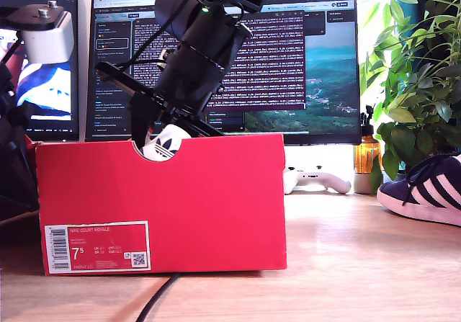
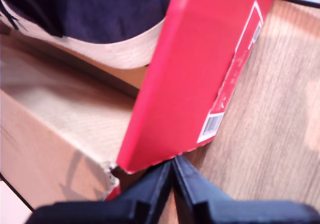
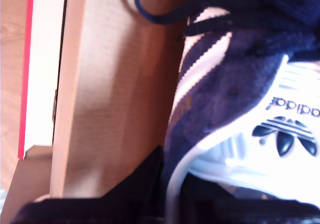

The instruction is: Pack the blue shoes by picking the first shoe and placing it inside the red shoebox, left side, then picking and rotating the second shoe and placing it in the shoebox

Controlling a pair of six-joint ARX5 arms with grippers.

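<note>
**One shoe going into the box, the other waiting on the table**

Starting at the exterior view's left, my first gripper (image 2: 172, 176) hangs over the label-end corner of the box (image 1: 180, 199), outside its front wall; its jaws are pressed together with nothing between them, and I judge it is parked there to keep out of the way; whether it touches the cardboard I cannot tell.

Further along, my second gripper (image 3: 167, 169) reaches down into the box from above; it is clenched on the heel end of the first shoe (image 1: 163, 148), a dark finger (image 3: 145, 184) lying against the shoe's side with the white heel rim running down into the jaws; the heel's white trefoil patch shows through the box's notch, so the shoe is inside the walls, heel towards the front; whether its sole rests on the floor of the box is hidden; holding by the heel probably lets the shoe go in beside the wall without snagging.

At the exterior view's right edge, the second shoe (image 1: 425, 189) lies on the table (image 1: 346, 250), well apart from the box and untouched.
</note>
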